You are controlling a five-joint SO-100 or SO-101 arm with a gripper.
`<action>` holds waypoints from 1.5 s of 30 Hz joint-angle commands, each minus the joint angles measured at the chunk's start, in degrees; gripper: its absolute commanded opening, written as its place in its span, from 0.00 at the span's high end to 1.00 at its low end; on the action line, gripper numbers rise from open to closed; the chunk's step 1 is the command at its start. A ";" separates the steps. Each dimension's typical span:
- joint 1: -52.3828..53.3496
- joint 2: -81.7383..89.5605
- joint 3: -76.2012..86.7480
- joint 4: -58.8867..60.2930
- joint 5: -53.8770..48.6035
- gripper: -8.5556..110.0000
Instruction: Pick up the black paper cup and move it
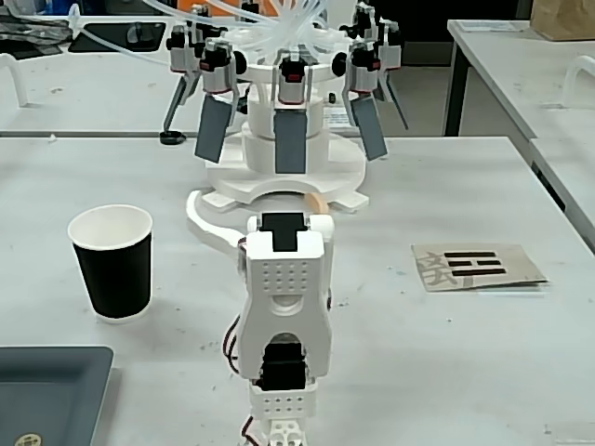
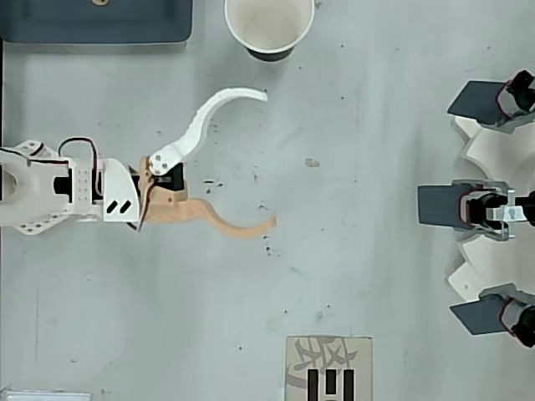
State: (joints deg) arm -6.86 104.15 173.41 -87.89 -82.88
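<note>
Cup first: we see the black paper cup (image 1: 112, 264) standing upright on the table (image 1: 465, 372), its white inside and white rim facing up. In the overhead view the cup (image 2: 269, 25) sits against the top edge of the picture, a little left of the middle; in the fixed view it stands toward the table's left edge. Nothing touches it.

We find the gripper (image 2: 267, 159) spread wide open and holding nothing. Its white curved finger (image 2: 209, 121) arcs toward the cup and its tip ends near it but clear of it, while the tan curved finger (image 2: 226, 221) reaches out across bare table, well apart from the white one. In the fixed view the arm (image 1: 286, 307) faces away from us near the front edge, and only slivers of the white and tan fingers show past its body, so we read the opening from the overhead view.

Beside the cup, a dark grey tray (image 2: 96, 21) fills the top left corner of the overhead view; in the fixed view the tray (image 1: 46, 390) lies at the front left corner of the table.

A card with black bars (image 1: 476, 265) lies flat toward the right edge in the fixed view.

At the far side of the table stands a white round rig with dark grey paddles (image 1: 288, 139) hanging from it.
</note>
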 commanded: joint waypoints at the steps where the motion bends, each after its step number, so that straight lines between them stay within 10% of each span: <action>1: -2.99 2.37 0.00 -1.32 -0.97 0.56; 45: -23.99 5.89 -8.17 14.94 -11.87 0.51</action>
State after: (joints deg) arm -30.15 110.30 168.75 -73.12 -94.57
